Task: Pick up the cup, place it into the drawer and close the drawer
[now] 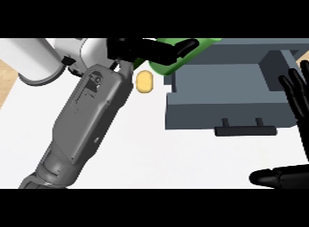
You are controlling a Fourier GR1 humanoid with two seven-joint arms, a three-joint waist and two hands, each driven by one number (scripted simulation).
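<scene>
The left hand [158,49] was curled round the green cup [173,62], held over the open grey drawer's [223,84] back-left corner — a small yellow object [144,82] lay just beside on the white counter [144,155]; right hand [307,115] rested open, fingers up

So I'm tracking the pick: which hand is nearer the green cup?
Left. The left hand is curled round the green cup; the right hand rests open beyond the drawer.
</scene>
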